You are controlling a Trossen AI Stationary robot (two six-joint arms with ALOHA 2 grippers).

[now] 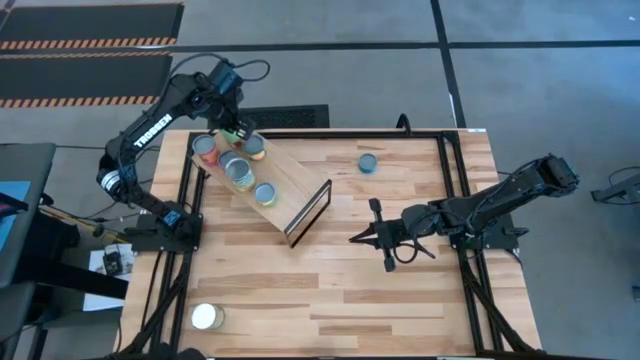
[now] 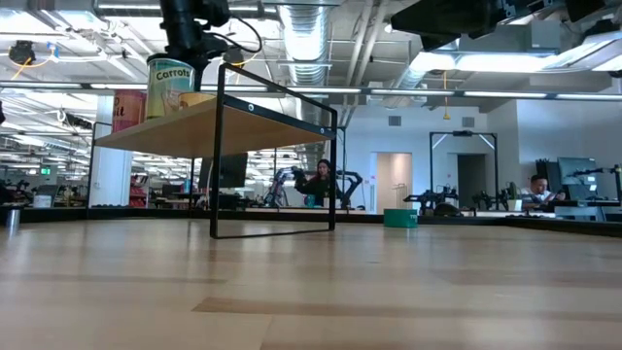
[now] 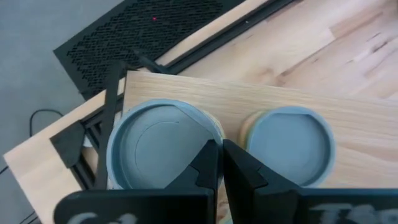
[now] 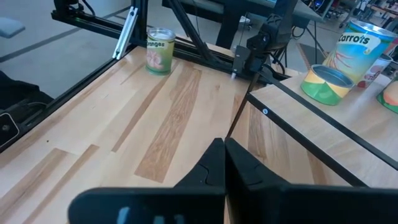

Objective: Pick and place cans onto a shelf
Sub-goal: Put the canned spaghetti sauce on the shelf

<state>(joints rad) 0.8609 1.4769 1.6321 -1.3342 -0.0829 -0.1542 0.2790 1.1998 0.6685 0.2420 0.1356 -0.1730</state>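
Note:
The light wooden shelf point(image 1: 297, 196) stands slantwise at the table's far left, its dark-edged end panel point(image 1: 310, 214) toward the middle. Several cans point(image 1: 240, 175) stand on its board, among them a tall "Carrots" can point(image 2: 170, 87). My left gripper point(image 1: 236, 130) is shut, close above the shelf's far end. In its wrist view the fingertips point(image 3: 221, 155) sit over the gap between two grey-blue lids point(image 3: 158, 146) point(image 3: 292, 143). A blue-lidded can point(image 1: 368, 162) stands on the table at the far middle, and a white-lidded can point(image 1: 207, 317) at the near left. My right gripper point(image 1: 358, 238) is shut and empty, right of the shelf.
Dark frame rails point(image 1: 450, 200) run along the table's left and right sides. Bare planks point(image 1: 330, 300) lie between the shelf and the near edge. The right wrist view shows the "oranges" can point(image 4: 160, 50) and the shelf's black frame point(image 4: 311, 124) ahead of it.

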